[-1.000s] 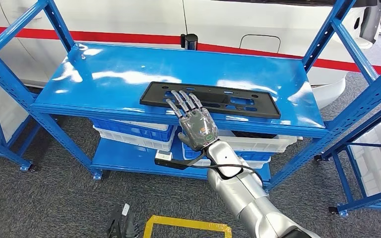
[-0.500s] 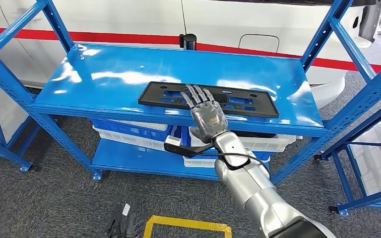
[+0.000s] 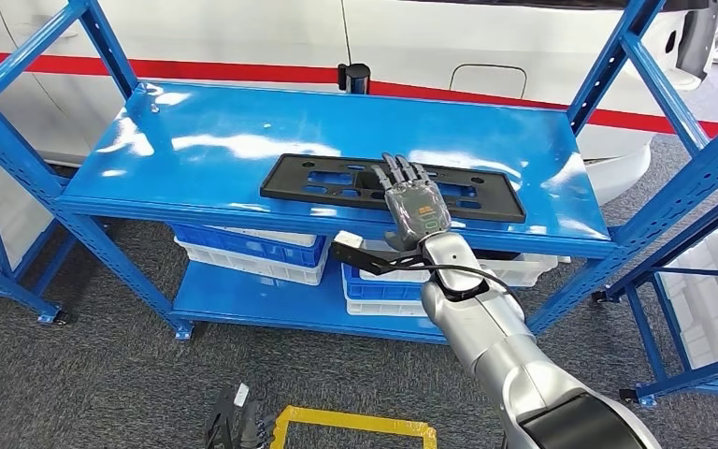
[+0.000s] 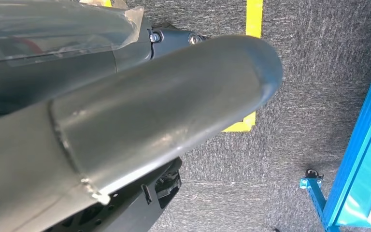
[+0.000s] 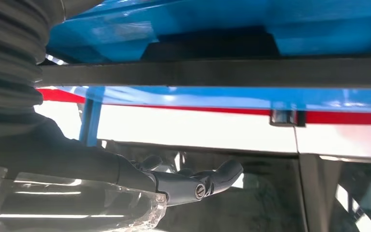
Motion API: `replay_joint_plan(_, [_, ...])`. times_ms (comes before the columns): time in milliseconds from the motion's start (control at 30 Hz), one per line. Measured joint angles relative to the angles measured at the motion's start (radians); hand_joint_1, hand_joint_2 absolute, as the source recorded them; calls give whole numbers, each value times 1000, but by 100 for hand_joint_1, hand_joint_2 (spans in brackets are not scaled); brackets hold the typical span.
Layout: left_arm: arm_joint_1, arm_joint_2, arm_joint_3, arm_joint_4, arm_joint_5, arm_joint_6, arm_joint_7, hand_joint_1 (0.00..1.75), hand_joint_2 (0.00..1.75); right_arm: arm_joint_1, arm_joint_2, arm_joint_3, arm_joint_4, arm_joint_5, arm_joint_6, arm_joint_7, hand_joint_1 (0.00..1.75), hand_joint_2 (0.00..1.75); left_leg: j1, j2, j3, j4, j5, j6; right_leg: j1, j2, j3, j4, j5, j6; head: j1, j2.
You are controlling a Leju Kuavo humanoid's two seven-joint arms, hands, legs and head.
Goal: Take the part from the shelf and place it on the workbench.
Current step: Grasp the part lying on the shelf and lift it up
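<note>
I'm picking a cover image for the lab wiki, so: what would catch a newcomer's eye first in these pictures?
First, the glossy blue shelf across the head view, with a long black plastic part lying flat near its front edge. Next, the silver right arm reaching up from the lower right, its right hand spread flat over the part's middle. Behind the shelf stands a white car behind a red barrier belt.

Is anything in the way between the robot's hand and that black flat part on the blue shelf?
Nothing visible is. The right hand is stretched out flat over the near edge of the black part, which lies alone on the top blue shelf.
</note>
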Motion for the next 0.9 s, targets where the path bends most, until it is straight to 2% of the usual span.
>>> replay_joint_plan(233, [-1,-3,0,0,-2,-3,1,0,0,-11,-1,-4,20,3,22,12,0,175,0,0,0,0,0,0,0,0,0,0,0,0,0,0])
replay_joint_plan(600, [-2,-8,0,0,-4,-6,7,0,0,-36,-2,-11,49,10,117,64,0,175,0,0,0,0,0,0,0,0,0,0,0,0,0,0])
replay_joint_plan(900, [-2,-10,0,0,-5,-8,13,0,0,-49,-1,-16,57,23,131,80,0,175,0,0,0,0,0,0,0,0,0,0,0,0,0,0])
